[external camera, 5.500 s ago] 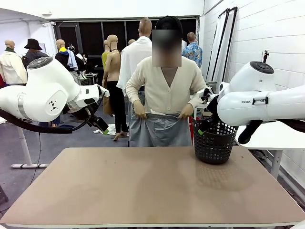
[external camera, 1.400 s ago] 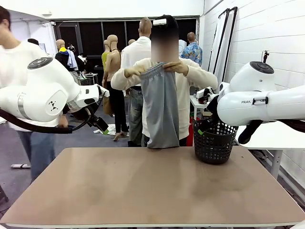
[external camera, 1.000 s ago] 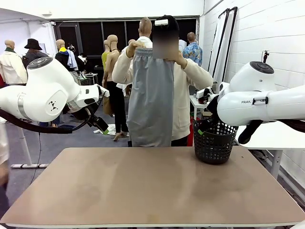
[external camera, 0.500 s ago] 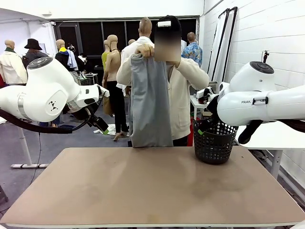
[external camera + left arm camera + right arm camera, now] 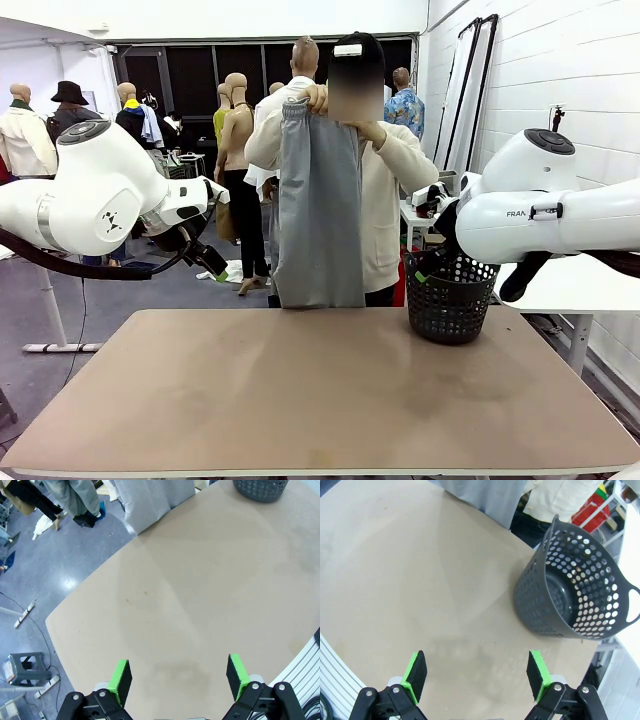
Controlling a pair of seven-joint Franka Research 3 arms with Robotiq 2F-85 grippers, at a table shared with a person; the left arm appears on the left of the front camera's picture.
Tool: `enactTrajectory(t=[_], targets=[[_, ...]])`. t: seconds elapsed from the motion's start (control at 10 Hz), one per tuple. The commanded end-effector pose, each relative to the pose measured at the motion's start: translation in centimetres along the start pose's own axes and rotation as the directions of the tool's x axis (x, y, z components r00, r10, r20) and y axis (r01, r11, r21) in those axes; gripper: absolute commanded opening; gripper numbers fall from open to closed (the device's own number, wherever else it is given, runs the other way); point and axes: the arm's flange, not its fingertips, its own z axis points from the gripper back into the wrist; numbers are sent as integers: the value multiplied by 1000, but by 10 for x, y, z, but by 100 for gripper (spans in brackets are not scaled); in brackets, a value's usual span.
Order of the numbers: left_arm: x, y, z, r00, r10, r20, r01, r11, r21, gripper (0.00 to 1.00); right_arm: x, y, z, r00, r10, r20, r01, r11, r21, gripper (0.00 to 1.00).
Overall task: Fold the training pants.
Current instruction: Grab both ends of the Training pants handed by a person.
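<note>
Training pants [image 5: 320, 200], soft grey cloth, perforated round basket [image 5: 449, 300], smooth tabletop [image 5: 300, 400]

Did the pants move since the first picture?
Yes, upward: the pants had their waistband about level with the basket rim; now it is high above it.

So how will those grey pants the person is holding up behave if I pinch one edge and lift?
Probably floppy: the training pants hang straight down from the person's hand, so a single pinch would likely let the rest droop. Likely light: a raised grip at the waistband carries them. Pushed on the table, they would probably bunch rather than slide.
</note>
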Motion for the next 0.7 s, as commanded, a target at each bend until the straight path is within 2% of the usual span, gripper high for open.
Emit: enactTrajectory(t=[0.0, 0.6], targets=[[0, 0, 0, 1000, 1, -1, -1, 1000, -2, 100, -1, 0, -1, 1000, 1, 1, -1, 1000, 8, 100], [0, 0, 0, 1000, 1, -1, -1, 1000, -2, 100, -1, 0, -1, 1000, 1, 1, -1, 1000, 8, 100]])
